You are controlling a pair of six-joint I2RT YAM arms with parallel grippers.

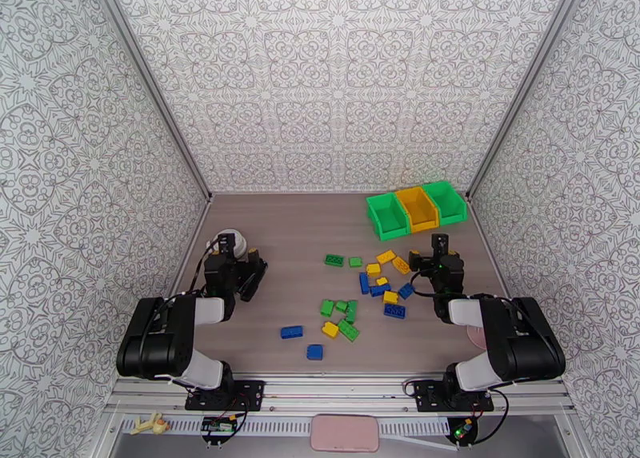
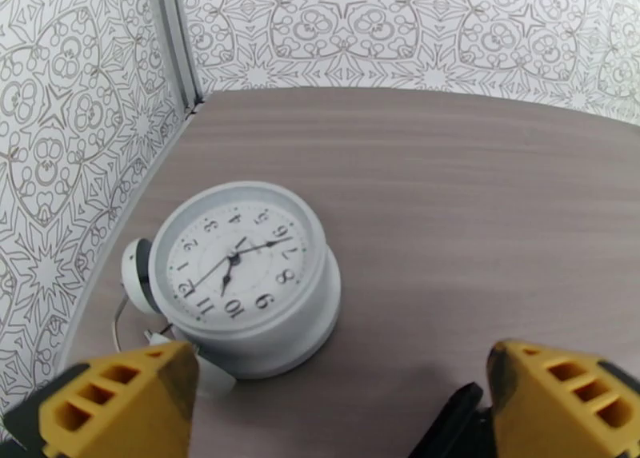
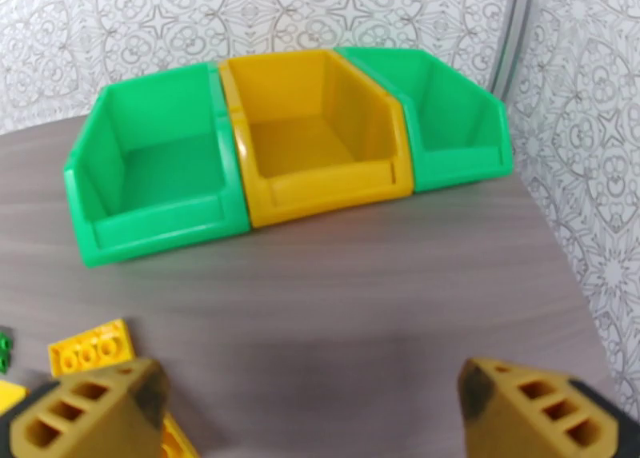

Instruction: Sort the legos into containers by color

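Blue, green and yellow legos lie scattered mid-table, among them a blue one (image 1: 292, 332), a green one (image 1: 334, 260) and a yellow one (image 1: 386, 256). The containers stand in a row at the back right: a green bin (image 1: 387, 216), a yellow-orange bin (image 1: 418, 208) and a green bin (image 1: 445, 201), all three empty in the right wrist view. My right gripper (image 1: 436, 253) is open just right of the pile, facing the bins (image 3: 328, 188), with a yellow lego (image 3: 92, 348) by its left finger. My left gripper (image 1: 238, 261) is open at the left side with nothing between its fingers (image 2: 120, 404).
A white alarm clock (image 2: 240, 276) lies on the table right in front of the left gripper, near the left wall (image 1: 192, 236). A pink object (image 1: 475, 337) peeks out beside the right arm. Patterned walls close in the table on three sides.
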